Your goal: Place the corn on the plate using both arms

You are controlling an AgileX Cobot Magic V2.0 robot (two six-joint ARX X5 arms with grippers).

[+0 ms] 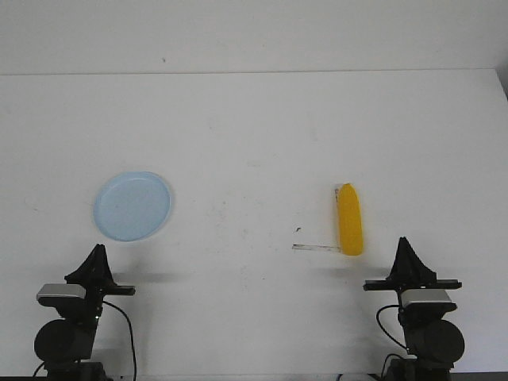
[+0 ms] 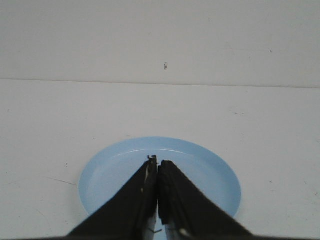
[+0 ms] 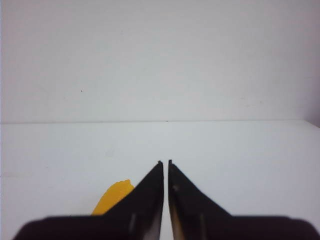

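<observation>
The yellow corn (image 1: 350,219) lies lengthwise on the white table, right of centre, its tapered end pointing away from me. The pale blue plate (image 1: 132,206) sits at the left with nothing on it. My left gripper (image 1: 96,252) is shut and hangs just in front of the plate; in the left wrist view its tips (image 2: 158,163) overlap the plate (image 2: 200,165). My right gripper (image 1: 406,242) is shut, near the front edge, to the right of the corn's near end. The right wrist view shows its tips (image 3: 166,162) beside a bit of corn (image 3: 114,196).
A thin strip of tape (image 1: 314,247) lies on the table by the corn's near end, with a small dark speck (image 1: 298,230) close by. The table's far edge (image 1: 254,72) meets a pale wall.
</observation>
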